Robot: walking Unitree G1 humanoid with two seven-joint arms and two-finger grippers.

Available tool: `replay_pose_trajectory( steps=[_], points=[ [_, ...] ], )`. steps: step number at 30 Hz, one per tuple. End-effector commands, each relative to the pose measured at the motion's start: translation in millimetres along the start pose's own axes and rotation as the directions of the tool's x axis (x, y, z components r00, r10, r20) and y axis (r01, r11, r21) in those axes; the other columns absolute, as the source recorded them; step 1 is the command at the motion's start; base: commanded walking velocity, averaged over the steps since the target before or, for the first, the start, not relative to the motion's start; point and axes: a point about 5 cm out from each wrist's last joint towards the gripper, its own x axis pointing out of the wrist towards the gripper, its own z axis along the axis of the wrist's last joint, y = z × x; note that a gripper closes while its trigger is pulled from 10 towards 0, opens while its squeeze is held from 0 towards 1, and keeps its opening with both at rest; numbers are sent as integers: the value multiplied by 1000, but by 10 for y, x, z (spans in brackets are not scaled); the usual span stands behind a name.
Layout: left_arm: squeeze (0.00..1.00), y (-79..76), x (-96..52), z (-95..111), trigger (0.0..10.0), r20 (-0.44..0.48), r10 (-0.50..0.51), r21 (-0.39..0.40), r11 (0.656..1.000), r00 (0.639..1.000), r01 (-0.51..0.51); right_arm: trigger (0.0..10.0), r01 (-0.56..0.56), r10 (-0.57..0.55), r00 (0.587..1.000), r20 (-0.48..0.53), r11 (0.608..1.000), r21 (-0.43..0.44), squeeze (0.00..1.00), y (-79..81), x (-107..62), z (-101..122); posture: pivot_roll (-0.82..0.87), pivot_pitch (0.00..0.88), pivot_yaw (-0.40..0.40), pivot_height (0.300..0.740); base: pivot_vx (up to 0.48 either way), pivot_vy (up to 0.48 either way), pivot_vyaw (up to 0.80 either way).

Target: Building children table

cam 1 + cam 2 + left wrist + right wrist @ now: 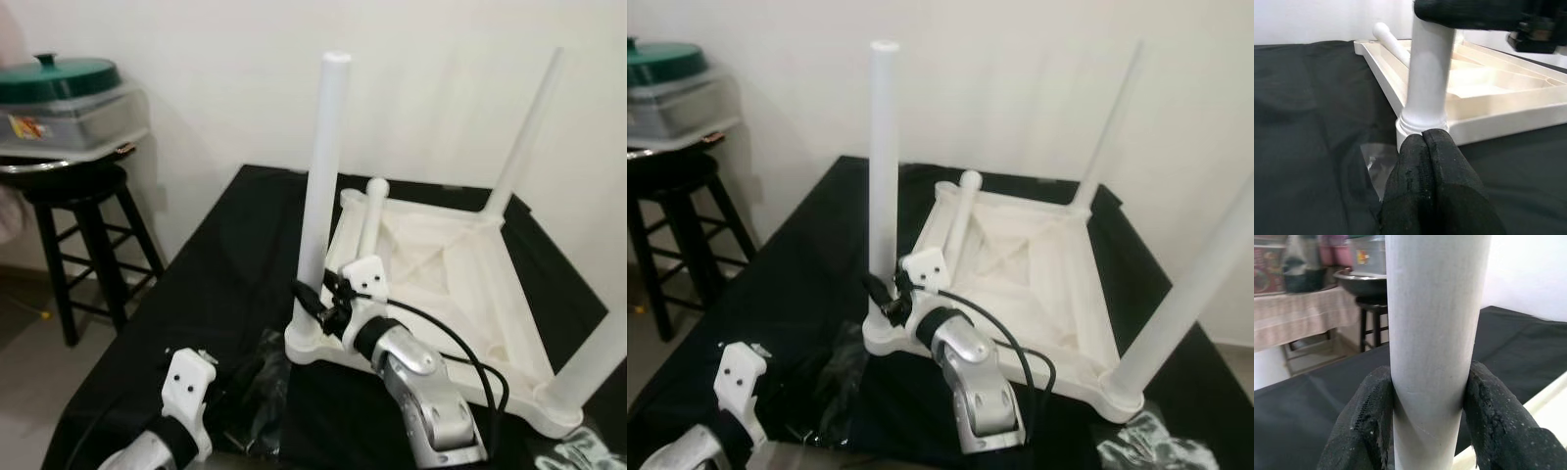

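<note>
A white children's table top lies upside down on a black cloth. Three white legs stand up from its corners: near left, far right and near right. A loose fourth leg lies slanted inside the frame, towards the far left corner. My right gripper is shut on the near left leg low down, with a finger on each side of it. Just in front of that leg's base, my left gripper is shut on nothing, low over the cloth.
Crumpled clear plastic lies on the cloth by the left arm, and more at the front right. To the left stands a black stool carrying a green-lidded container. A white wall is close behind.
</note>
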Motion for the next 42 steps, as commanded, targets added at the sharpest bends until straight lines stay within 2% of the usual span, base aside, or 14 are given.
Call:
replay_pose_trajectory(
  steps=[1,4,5,6,7,14,15,16,17,24,27,31,33,42],
  points=[
    [0,-7,-3,-22,10000,-11,9,-5,1000,1000,-9,3098,-117,128,978,-163,990,73,0,175,-6,-324,63,0,-78,740,0,0,0],
    [0,-8,-9,-22,10000,-9,17,-6,1000,1000,-17,3098,-109,119,978,-169,992,69,0,201,-8,-311,66,0,-80,740,0,0,0],
    [0,-6,-11,-20,10000,-7,19,-10,1000,1000,-19,10000,-154,167,971,-173,984,90,0,239,-14,-287,70,3,-81,740,0,0,0],
    [0,-7,-10,-17,10000,-7,17,-12,1000,1000,-17,10000,-217,232,958,-169,971,100,922,261,-20,-244,68,3,-79,740,0,0,0],
    [0,-7,-7,-15,10000,-7,12,-15,1000,1000,-12,10000,-288,302,940,-156,952,107,1000,263,-23,-186,68,3,-79,740,0,0,0],
    [0,-9,14,-16,10000,-7,4,-21,1000,1000,-4,10000,-506,503,862,-64,861,-49,1000,149,-24,165,65,0,-71,740,0,0,0],
    [0,-10,21,-17,10000,-7,3,-21,1000,1000,-4,10000,-538,534,843,-66,840,-79,769,90,-8,218,72,0,-74,740,0,0,0],
    [0,-10,21,-17,10000,-7,3,-21,1000,1000,-4,10000,-538,534,843,-66,840,-79,769,90,-8,218,72,0,-74,740,0,0,0],
    [0,-12,30,-20,10000,-7,3,-22,1000,1000,-4,10000,-575,570,818,-75,812,-105,0,-51,44,301,80,0,-79,740,0,0,0],
    [0,-7,35,-24,10000,-9,4,-22,1000,1000,-4,10000,-606,603,795,-63,788,-106,0,-226,163,450,88,0,-81,740,0,0,0],
    [0,1,28,-33,10000,-14,2,-23,1000,1000,-3,10000,-718,711,696,-100,691,-88,0,-305,278,581,102,0,-89,740,0,0,0],
    [0,0,24,-36,10000,-15,2,-23,1000,1000,-3,9608,-757,747,653,-125,650,-71,0,-335,308,614,111,0,-97,740,0,0,0],
    [0,-4,16,-38,10000,-15,4,-24,1000,1000,-4,1020,-787,777,616,-129,615,-53,0,-356,320,631,115,0,-101,740,0,0,0],
    [0,-15,12,-35,10000,-14,4,-28,1000,1000,-4,0,-814,807,579,-115,580,-24,0,-394,304,571,110,0,-99,740,0,0,0]
  ],
)
